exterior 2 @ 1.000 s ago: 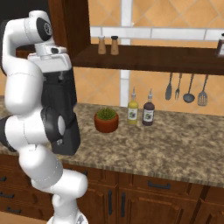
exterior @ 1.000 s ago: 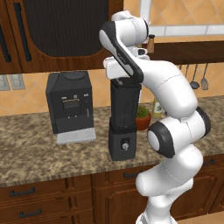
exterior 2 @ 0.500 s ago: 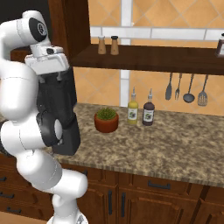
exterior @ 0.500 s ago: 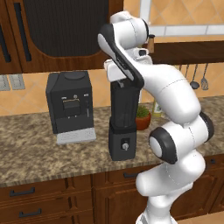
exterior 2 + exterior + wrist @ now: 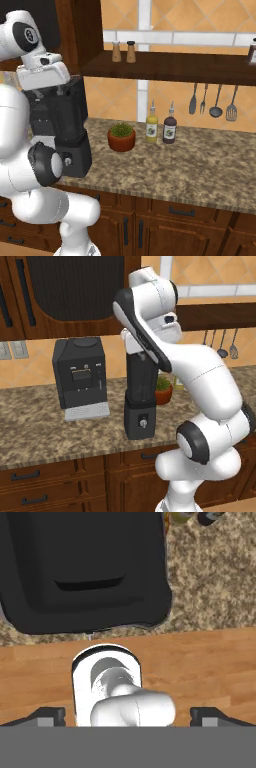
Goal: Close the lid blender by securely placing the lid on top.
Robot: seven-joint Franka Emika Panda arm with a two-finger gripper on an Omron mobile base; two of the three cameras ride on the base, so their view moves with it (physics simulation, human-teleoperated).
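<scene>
We see the lid (image 5: 85, 567) capping the blender (image 5: 140, 401) on the granite surface (image 5: 45, 431) (beside the coffee machine (image 5: 80, 378)); our gripper (image 5: 127, 716) hangs above, fingers spread apart, holding nothing.

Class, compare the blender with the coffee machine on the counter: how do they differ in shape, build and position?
The blender is tall and narrow; the coffee machine is wider and boxier. The blender has a smoky jar on a black base with a round front knob; the coffee machine has a front panel and a grey tray. The blender stands nearer the counter's front edge. Both are black and upright.
</scene>
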